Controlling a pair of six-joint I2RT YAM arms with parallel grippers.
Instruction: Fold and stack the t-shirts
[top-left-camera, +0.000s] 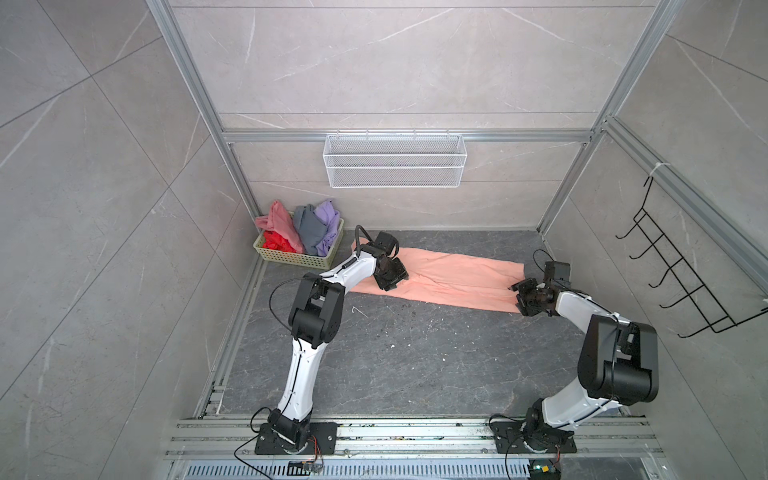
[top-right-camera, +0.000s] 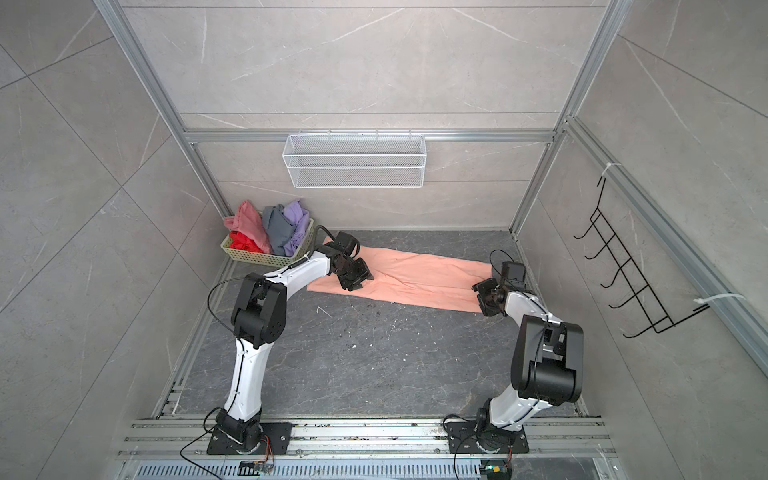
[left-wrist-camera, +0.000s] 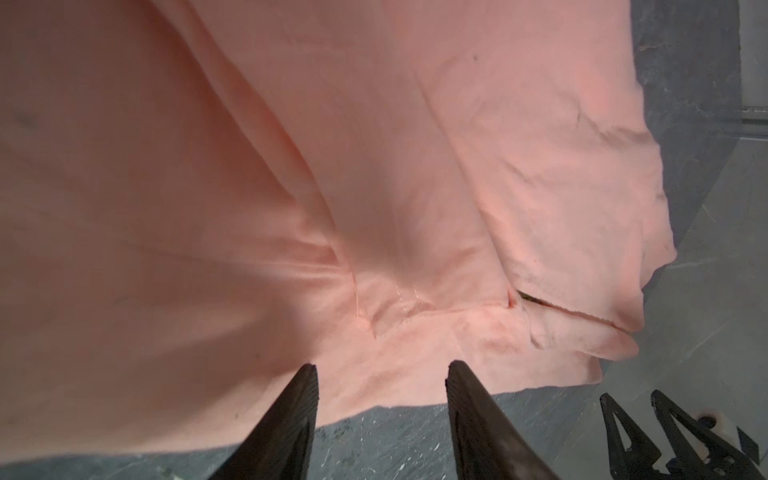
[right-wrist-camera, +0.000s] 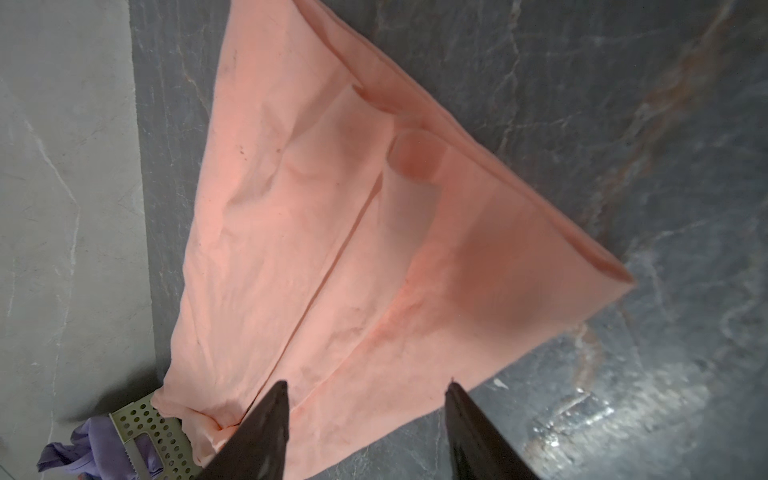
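Observation:
The peach-orange t-shirt (top-left-camera: 457, 278) (top-right-camera: 424, 278) lies folded into a long strip across the back of the dark table, its graphic hidden. My left gripper (top-left-camera: 395, 284) (left-wrist-camera: 382, 368) hovers open over the strip's left part, near its front edge, with nothing between its fingers. At the strip's right end my right gripper (top-left-camera: 519, 293) (right-wrist-camera: 368, 384) is open too, just above the cloth's (right-wrist-camera: 332, 228) edge. The dusty pink (top-left-camera: 278, 222), red (top-left-camera: 276, 241), grey (top-left-camera: 309, 226) and lavender (top-left-camera: 328, 220) t-shirts sit crumpled in the basket (top-left-camera: 291, 259).
The pale yellow-green basket (top-right-camera: 257, 258) stands in the back left corner, close to the strip's left end. A white wire basket (top-left-camera: 395, 160) hangs on the back wall. A black wire rack (top-left-camera: 681, 274) hangs on the right wall. Aluminium rails border the table.

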